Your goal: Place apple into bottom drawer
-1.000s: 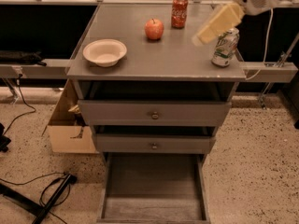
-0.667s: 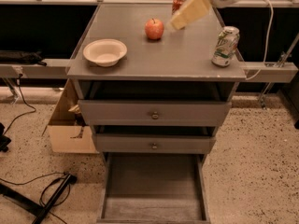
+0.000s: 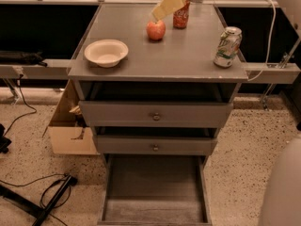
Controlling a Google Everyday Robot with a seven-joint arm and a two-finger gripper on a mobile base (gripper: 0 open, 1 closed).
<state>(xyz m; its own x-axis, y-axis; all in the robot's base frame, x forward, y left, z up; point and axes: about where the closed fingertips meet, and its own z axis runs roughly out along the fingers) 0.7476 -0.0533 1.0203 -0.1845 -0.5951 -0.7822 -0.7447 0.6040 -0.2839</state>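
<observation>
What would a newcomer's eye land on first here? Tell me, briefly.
The gripper hangs close over the red apple at the back of the grey cabinet top, beside a red cola can. Below, the bottom drawer stands pulled wide open, its pale floor showing. A white bowl sits at the top's left and a green soda can near its right edge.

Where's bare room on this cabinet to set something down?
Front middle of the top, between bowl and green can; also the open bottom drawer. Crowded at the back: gripper near the apple, cola can beside it.
</observation>
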